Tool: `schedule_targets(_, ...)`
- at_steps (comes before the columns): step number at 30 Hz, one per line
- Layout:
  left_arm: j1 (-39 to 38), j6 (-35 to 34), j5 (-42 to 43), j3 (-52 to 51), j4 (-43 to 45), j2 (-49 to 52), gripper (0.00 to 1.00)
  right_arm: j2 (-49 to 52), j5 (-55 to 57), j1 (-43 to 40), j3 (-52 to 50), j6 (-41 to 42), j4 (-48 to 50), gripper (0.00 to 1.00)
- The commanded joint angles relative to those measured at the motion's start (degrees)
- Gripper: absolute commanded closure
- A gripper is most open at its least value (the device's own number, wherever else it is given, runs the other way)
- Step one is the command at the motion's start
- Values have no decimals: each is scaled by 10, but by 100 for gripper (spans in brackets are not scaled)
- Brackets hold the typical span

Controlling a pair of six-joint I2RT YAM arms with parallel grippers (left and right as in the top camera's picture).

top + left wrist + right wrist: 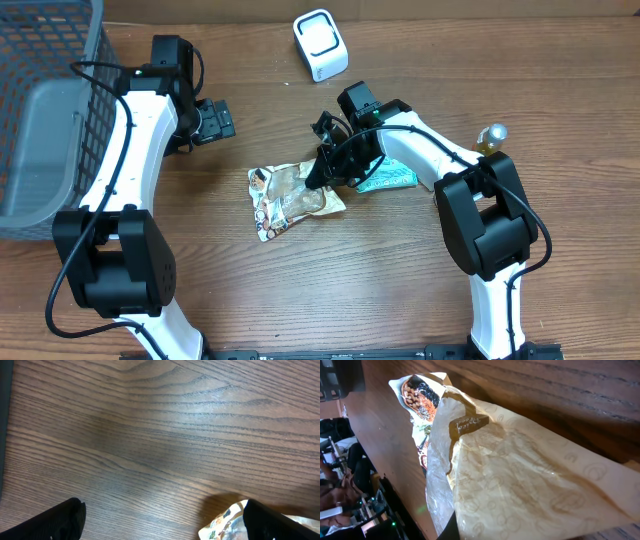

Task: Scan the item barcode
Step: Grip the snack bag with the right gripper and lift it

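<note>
At the tips of the right gripper (pixel 322 172), clamped shut on one edge of the snack packet (pixel 288 196), with the rest of the crinkled bag trailing away from the fingers toward the left arm over the wooden table (pixel 400 290); whether lying flat or partly lifted, hard to tell. From that wrist, nearly the whole view filled with tan film up close, printed nuts at the far end. Just behind the same hand, tucked under the forearm, a teal packet (pixel 392 180). Beyond the hand, well apart, a white scanner (pixel 320 45). Over at the left gripper (pixel 220 120), spread wide, holding nothing, hanging above bare wood, with only a corner of the packet showing beside one fingertip (pixel 280 520). Behind that arm, a grey wire basket (pixel 40 60).
</note>
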Motion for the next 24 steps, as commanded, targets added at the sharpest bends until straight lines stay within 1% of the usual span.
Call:
schedule_targets(1,-1,2,-10,11,2,1,0,-28,-13,2,3,-11,0,96)
schedule_targets(7,-1,2,-10,11,2,1,1,-28,12,2,3,-11,1,96)
schedule_targets(24,-2,2,-10,11,2,1,1,-28,12,3,3,-10,-1,96)
